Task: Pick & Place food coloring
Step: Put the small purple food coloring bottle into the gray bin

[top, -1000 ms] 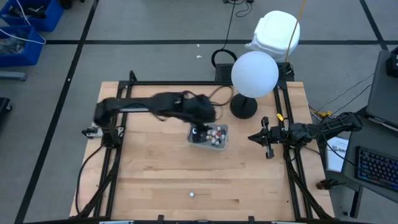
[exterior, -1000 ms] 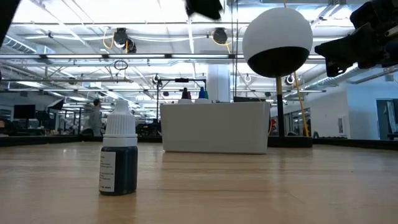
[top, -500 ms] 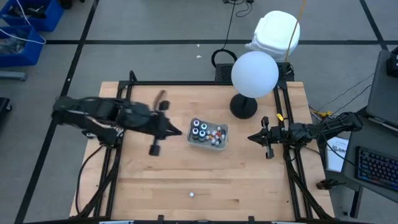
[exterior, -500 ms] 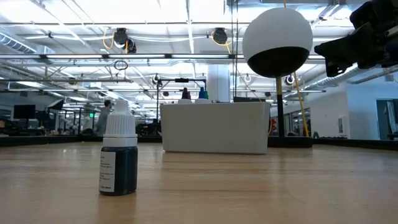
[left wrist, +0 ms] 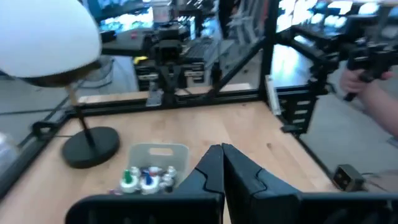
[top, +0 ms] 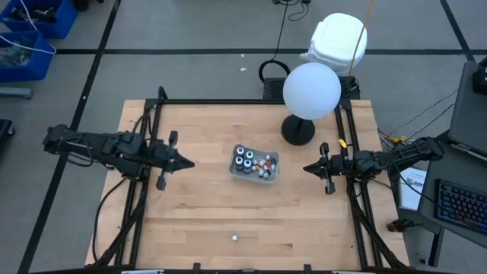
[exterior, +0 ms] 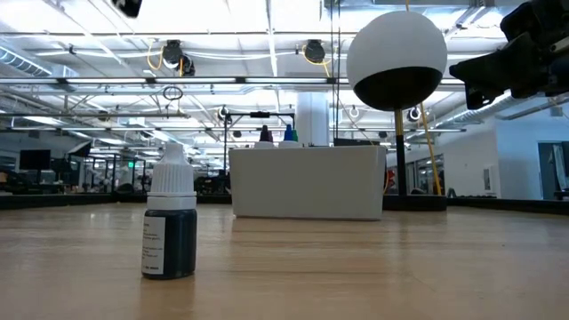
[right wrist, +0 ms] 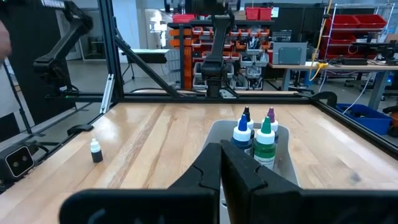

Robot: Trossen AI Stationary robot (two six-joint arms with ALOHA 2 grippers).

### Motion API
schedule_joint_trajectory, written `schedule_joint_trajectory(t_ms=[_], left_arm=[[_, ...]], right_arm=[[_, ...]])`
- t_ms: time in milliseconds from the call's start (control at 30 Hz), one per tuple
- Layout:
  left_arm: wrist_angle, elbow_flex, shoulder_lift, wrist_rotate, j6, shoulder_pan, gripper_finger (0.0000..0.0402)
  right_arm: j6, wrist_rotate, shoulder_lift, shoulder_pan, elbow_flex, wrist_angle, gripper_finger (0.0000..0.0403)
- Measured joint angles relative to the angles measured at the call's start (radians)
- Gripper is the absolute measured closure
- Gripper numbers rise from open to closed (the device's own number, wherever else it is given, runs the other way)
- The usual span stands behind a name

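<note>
the small dark upright food coloring bottle [top: 234, 237] stands well apart from both closed, empty grippers, left gripper [top: 185, 164] slightly nearer than right gripper [top: 308, 169].

4 large and about ten small food coloring bottles [top: 245, 158] in 1 tray [top: 254, 176], 1 lone bottle [top: 235, 237], 1 lamp [top: 311, 90], 2 grippers

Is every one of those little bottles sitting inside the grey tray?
No: one small bottle stands alone near the table's front edge, well apart from the tray that holds the others.
</note>
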Motion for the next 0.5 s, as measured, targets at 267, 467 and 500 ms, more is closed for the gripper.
schedule_joint_trajectory(t_ms=[267,467,500], left_arm=[[0.209,-0.325,-0.166,0.018,-0.031,0.000,0.0400],[0.330,-0.475,-0.296,0.039,-0.004,0.000,0.0401],[0.352,-0.500,-0.310,0.054,-0.004,0.000,0.0401]], right_arm=[[0.016,0.000,0.004,0.000,0.000,0.007,0.0403],[0.028,0.000,0.045,0.000,0.000,0.006,0.0403],[0.029,0.000,0.051,0.000,0.000,0.007,0.0403]])
